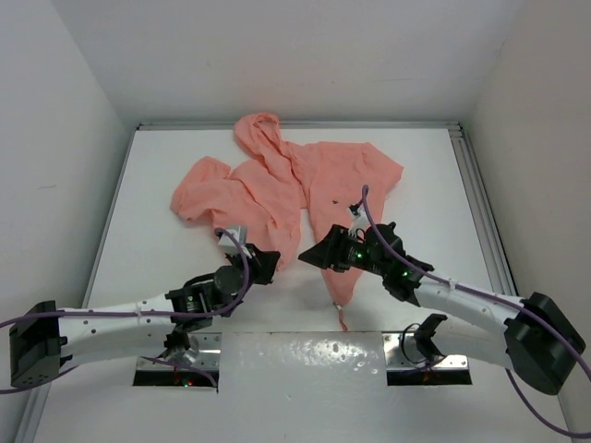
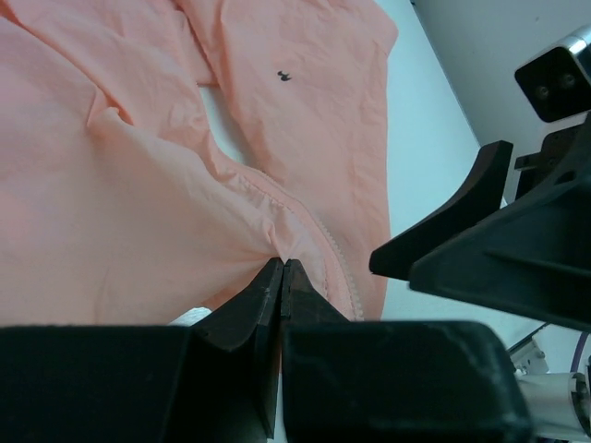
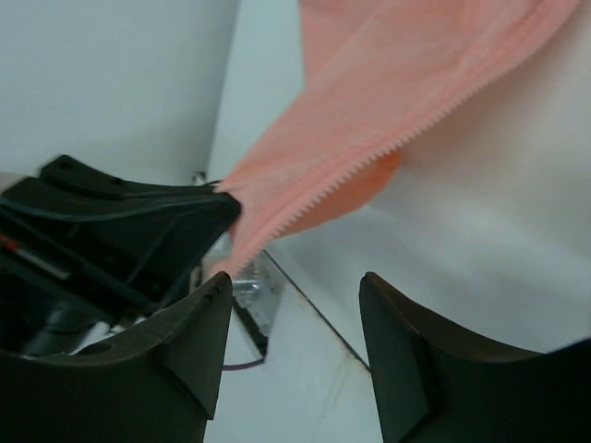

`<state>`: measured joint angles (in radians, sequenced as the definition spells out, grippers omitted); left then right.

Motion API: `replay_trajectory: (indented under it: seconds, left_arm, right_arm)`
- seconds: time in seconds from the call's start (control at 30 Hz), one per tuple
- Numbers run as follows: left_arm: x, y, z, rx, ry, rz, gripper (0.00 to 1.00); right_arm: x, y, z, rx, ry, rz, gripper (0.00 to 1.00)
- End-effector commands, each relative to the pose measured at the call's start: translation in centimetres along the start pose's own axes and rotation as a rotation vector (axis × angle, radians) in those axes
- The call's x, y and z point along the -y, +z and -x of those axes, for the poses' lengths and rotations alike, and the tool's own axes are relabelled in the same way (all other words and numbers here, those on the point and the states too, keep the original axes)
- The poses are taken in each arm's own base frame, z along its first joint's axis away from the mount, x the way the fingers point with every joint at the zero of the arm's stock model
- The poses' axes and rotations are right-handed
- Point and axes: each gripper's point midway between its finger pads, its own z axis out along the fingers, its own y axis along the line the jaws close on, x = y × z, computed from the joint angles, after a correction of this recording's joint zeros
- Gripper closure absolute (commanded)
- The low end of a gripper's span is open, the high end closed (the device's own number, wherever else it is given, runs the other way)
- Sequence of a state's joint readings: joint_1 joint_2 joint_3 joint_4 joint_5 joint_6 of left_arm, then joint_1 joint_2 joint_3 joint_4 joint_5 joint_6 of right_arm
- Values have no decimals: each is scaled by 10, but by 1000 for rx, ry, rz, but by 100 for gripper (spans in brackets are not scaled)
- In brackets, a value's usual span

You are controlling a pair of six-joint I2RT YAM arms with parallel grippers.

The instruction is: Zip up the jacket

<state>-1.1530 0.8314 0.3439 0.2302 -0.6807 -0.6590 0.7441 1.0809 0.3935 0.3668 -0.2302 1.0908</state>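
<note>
At the bottom centre of the left wrist view, the left gripper is clenched on a fold of the jacket, its two tips pressed together just beside the zipper teeth of one front edge. The right gripper is released. Its own camera shows its fingers spread with nothing between them, and a toothed edge of the jacket runs taut from the upper right of that frame toward the middle left, clear of both fingers.

From above, the rest of the jacket lies open and rumpled across the upper middle of the table, hood toward the top of the frame. A narrow tail of it trails down to the lower centre.

The fabric looks thin, limp and very light. It puckers at the pinch and will likely slide and bunch rather than keep its shape. The sounder hold is probably the stitched zipper tape near the hem, which should be stiffer than the cloth. I cannot find the slider in these views.
</note>
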Motion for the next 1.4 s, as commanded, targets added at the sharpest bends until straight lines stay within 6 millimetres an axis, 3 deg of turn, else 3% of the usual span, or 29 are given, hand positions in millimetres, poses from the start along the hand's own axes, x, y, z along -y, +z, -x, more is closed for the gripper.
replay_trajectory:
  seconds: [0.0,0.13,0.37,0.53,0.7,0.9,0.93,1.07,1.17,1.27,1.37]
  left_arm:
    - [14,-2,20,77,-71,-58,100]
    - [13,-1,16,70,-70,-58,100]
    - [21,3,14,64,-73,-83,100]
    - [24,4,13,57,-65,-93,100]
    - [27,3,10,42,-71,-111,100]
    - [30,-2,14,42,-94,-132,100]
    - [29,-3,15,44,-97,-130,100]
    - [26,-6,15,39,-121,-124,100]
    - [27,-6,15,11,-161,-120,87]
    - [27,-5,16,-33,-215,-143,60]
    - [16,-2,25,-50,-278,-149,49]
  right_arm:
    - [-38,-4,10,53,65,185,42]
    - [-40,-1,3,22,99,211,43]
    - [-65,6,-10,-57,117,324,51]
    - [-64,9,-8,-51,100,317,57]
    - [-52,14,-3,0,85,271,76]
    - [-44,23,1,24,52,236,82]
    - [-46,23,6,54,45,246,89]
    - [-42,23,9,84,0,244,100]
    - [-50,21,11,99,-47,294,100]
    - [-59,18,9,91,-98,339,100]
    - [-65,12,11,108,-158,378,100]
